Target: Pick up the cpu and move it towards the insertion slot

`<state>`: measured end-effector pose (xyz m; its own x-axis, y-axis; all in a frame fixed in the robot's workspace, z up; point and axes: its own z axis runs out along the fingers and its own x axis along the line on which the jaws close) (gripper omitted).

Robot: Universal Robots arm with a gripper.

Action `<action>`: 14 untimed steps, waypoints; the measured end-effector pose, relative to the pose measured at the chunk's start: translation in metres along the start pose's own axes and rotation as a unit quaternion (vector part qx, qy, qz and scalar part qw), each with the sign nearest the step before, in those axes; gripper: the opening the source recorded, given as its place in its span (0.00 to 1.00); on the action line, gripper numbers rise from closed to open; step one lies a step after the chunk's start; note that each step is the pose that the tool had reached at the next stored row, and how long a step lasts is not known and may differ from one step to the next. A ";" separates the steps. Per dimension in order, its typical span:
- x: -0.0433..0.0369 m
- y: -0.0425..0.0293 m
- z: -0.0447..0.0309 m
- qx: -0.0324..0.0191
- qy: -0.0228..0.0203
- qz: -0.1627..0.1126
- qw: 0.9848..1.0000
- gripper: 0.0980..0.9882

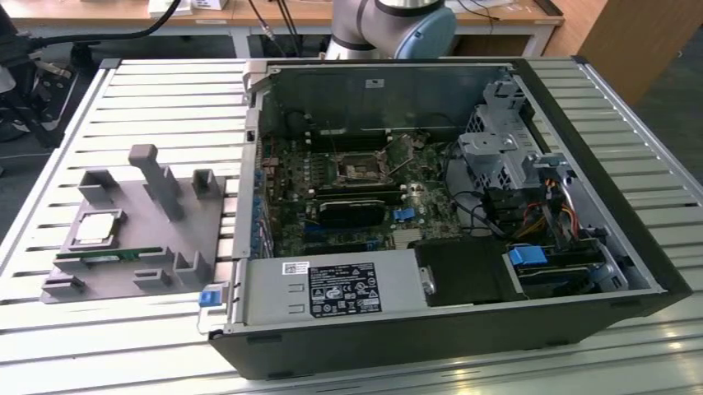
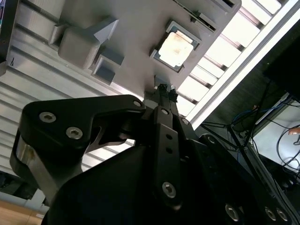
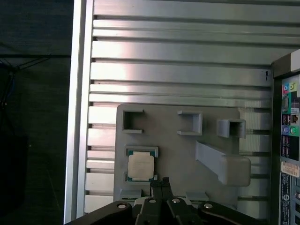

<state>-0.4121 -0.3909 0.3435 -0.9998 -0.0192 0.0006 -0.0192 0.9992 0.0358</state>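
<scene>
Cpu: the cpu (image 3: 140, 166) lies flat, metal top up, in a square recess of the grey fixture tray (image 3: 178, 154). The recess walls look meant to keep it square and at a known spot for a grasp from above.
Jaws: closed on nothing, fingertips (image 3: 157, 183) pressed together. In both wrist views they point down at the tray's edge just beside the cpu and do not touch it.
Insertion slot: the insertion slot (image 1: 360, 169) sits on the motherboard, well apart from the tray, towards the exterior view's right.
Computer case: the computer case (image 1: 462, 329) lies on its side with the panel off, so the slot faces upward and can be reached from above.
Counter: the slatted metal counter (image 1: 165, 107) carries tray and case side by side.
Progress: judged from this, the pick is not yet made.
</scene>
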 end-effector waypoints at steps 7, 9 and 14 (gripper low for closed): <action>0.0032 -0.0001 0.0041 0.000 0.000 0.000 1.000 0.01; 0.0042 -0.0001 0.0054 0.001 0.000 0.000 1.000 0.02; 0.0061 -0.0002 0.0094 0.001 0.000 0.000 1.000 0.22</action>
<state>-0.4183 -0.3909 0.3341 -0.9998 -0.0194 0.0006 -0.0194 0.9992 0.0343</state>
